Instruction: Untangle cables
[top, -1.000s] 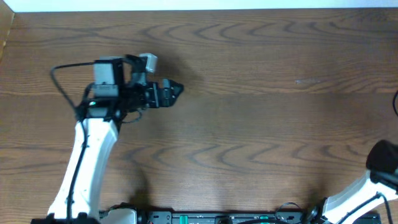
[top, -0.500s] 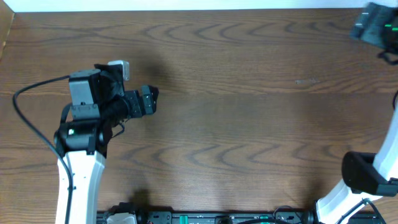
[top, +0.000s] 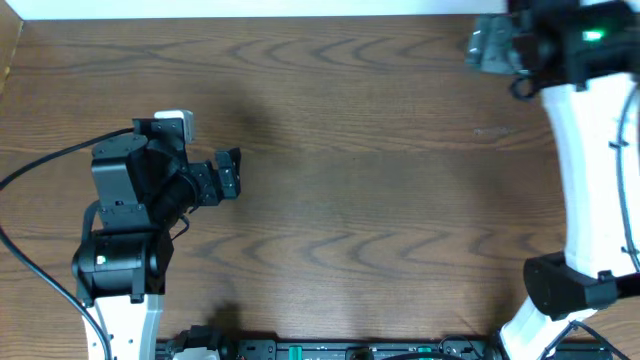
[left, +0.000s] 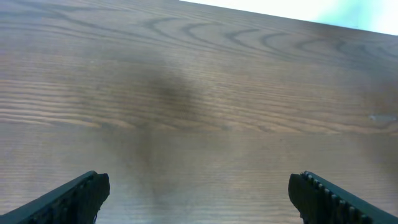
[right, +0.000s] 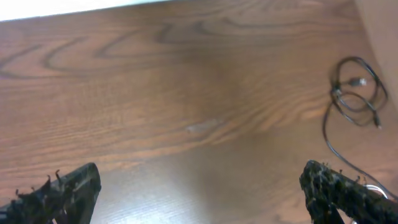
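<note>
now | left gripper spread | right gripper spread | cables ahead, right of it

Thin black cables lie looped on the brown wooden table.

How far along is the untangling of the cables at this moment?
Done: nothing that shows. The black cables lie in a looped bundle on the table, and no gripper touches them.
In hand: nothing. The left gripper and the right gripper are both open and empty above bare wood; only the right wrist view shows the cables, off to its right.
Left: reaching the bundle, gripping it and pulling the cords apart.
</note>
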